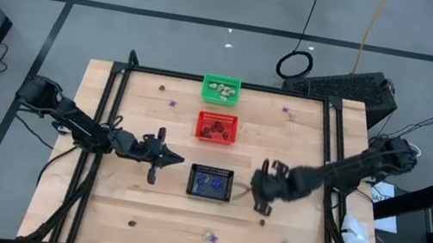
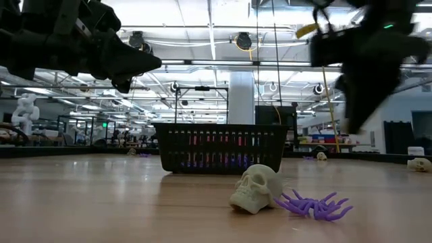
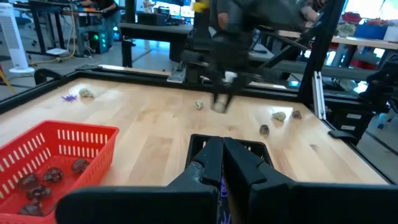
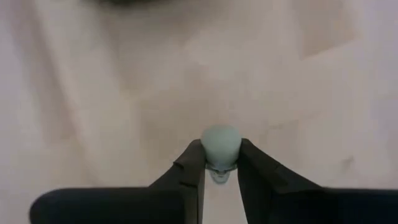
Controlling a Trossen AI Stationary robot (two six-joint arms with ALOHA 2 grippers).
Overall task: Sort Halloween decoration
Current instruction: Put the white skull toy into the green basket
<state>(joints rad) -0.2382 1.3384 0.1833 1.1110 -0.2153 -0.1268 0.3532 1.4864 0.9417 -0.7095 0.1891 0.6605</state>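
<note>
Black basket (image 3: pixel 230 149) behind left jaws

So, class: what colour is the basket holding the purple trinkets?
Black basket, clearest in the high view.

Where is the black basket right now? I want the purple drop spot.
In the high view the black basket sits mid-table, below the red basket, between the left end effector and right end effector.

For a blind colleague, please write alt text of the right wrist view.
The right gripper holds a small pale skull between its jaws, above the blurred light wooden table.
</note>
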